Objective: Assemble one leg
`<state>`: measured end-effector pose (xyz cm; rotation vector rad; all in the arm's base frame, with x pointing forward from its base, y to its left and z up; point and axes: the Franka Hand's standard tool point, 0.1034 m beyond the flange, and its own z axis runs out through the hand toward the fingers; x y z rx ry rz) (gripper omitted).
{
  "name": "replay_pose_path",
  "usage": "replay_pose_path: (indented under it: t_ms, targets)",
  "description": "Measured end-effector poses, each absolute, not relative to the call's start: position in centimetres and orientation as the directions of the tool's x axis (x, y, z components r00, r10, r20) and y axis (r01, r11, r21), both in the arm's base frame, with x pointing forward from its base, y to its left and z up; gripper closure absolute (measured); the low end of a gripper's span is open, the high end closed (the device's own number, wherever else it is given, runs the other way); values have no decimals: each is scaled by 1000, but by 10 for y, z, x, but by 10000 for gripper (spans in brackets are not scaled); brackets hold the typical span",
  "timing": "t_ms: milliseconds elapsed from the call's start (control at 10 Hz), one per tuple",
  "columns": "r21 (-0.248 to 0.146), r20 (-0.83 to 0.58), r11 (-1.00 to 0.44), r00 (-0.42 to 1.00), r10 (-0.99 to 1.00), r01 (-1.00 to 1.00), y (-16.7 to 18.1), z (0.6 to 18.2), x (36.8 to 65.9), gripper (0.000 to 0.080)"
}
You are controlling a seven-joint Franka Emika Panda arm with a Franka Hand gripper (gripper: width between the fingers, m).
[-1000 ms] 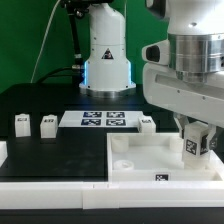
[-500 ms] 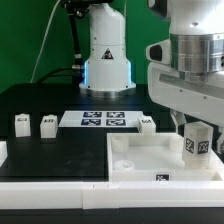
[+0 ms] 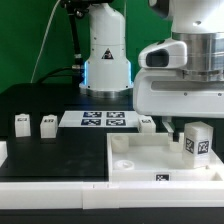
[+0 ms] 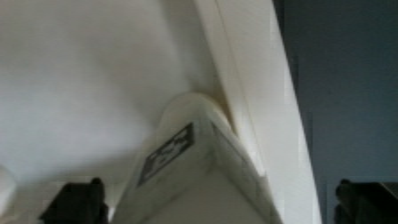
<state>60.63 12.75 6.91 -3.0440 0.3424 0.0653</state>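
A leg [image 3: 198, 140], a small white block with a black-and-white tag, stands upright in the corner socket of the wide white plate [image 3: 150, 160] at the exterior view's right. My gripper [image 3: 188, 121] hovers just above it, open. In the wrist view the leg [image 4: 189, 160] sits between my two dark fingertips [image 4: 80, 199], which stand wide apart and do not touch it; the gripper [image 4: 222, 200] is empty. Three more legs stand on the black table: two at the left [image 3: 21, 123] [image 3: 47, 124] and one by the plate's far edge [image 3: 146, 123].
The marker board [image 3: 103, 119] lies flat behind the plate. The arm's white base [image 3: 107, 55] stands at the back. A white rim [image 3: 50, 188] runs along the table's front edge.
My gripper has let go of the leg and turned without rising. The leg stays upright in the plate's corner and shows more fully.
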Motion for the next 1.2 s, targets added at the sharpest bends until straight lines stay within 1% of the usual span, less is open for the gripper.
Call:
replay_pose_path:
  t_ms: [200,400,500,600,700,1000,1100,1200]
  targets:
    - [-81,-38,-997,999,3,0,128,70,606,150]
    - [-80,-27,-988,991,131,129,125,70,606,150]
    - [-80,-28,-990,992,119,116,125,70,606,262]
    - [-80,-28,-990,993,119,116,125,70,606,399]
    - [-77,-29,-990,993,118,116,123,69,606,505]
    - [-75,-32,-994,996,79,77,122,69,606,505]
    - [-80,-40,-994,997,-69,-72,121,70,606,505]
    - [-81,-57,-958,960,-272,-276,118,70,606,505]
